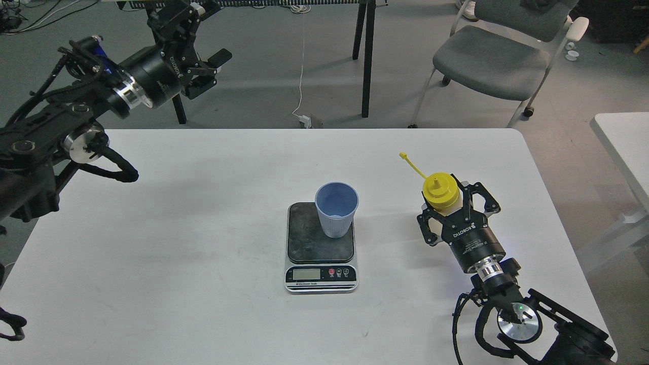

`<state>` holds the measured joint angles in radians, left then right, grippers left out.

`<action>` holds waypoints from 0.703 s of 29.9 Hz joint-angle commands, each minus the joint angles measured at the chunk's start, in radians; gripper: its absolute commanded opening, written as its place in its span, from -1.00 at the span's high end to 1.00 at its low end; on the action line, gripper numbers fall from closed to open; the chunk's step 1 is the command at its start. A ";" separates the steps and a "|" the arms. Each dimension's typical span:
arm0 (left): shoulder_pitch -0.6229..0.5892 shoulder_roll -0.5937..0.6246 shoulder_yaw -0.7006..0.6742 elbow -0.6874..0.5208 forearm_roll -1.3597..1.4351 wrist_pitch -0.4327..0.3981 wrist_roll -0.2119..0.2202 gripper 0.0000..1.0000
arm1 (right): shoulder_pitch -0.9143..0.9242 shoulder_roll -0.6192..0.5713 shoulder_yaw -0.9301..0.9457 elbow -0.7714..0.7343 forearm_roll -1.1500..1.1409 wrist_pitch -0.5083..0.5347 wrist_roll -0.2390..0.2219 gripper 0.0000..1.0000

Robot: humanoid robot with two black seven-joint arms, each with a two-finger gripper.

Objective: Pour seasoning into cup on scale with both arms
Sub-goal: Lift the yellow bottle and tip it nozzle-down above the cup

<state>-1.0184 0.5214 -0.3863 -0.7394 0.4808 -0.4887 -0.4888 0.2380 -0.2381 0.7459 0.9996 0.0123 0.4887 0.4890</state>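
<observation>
The left gripper (195,48) was held open, raised beyond the table. The light ribbed blue cup (336,209) stood on the flat scale (319,247). The soft yellow plastic squeeze bottle (441,191) was clasped just below the cap between the right gripper (452,202) fingers; gentle pressure seemed advisable.

Our two arms are built of matte black jointed housings, each wrapped in looping bundles of black corrugated cable, with round brushed-silver joint caps set into the thick links near the view's edges. Behind each black two-finger gripper, the left gripper (195,43) and the right gripper (453,202), sits a fat black cylindrical wrist body bearing white lettering, followed by a bright silver ring. The left arm shows a small blue part among its cables, and a tiny green light glows on the silver disc of the right arm.
</observation>
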 commanded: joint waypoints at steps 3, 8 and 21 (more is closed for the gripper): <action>0.001 0.000 0.000 0.000 0.001 0.000 0.000 -0.97 | 0.013 -0.010 -0.005 0.042 -0.090 0.000 0.000 0.14; 0.000 0.000 -0.002 0.000 -0.001 0.000 0.000 -0.97 | 0.026 -0.133 0.076 0.207 -0.328 0.000 0.000 0.14; 0.006 -0.006 -0.006 0.000 0.001 0.000 0.000 -0.97 | 0.562 -0.595 -0.365 0.439 -0.739 -0.501 0.000 0.13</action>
<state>-1.0132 0.5189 -0.3927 -0.7393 0.4806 -0.4887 -0.4888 0.6229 -0.7748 0.5597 1.4523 -0.6507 0.1032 0.4886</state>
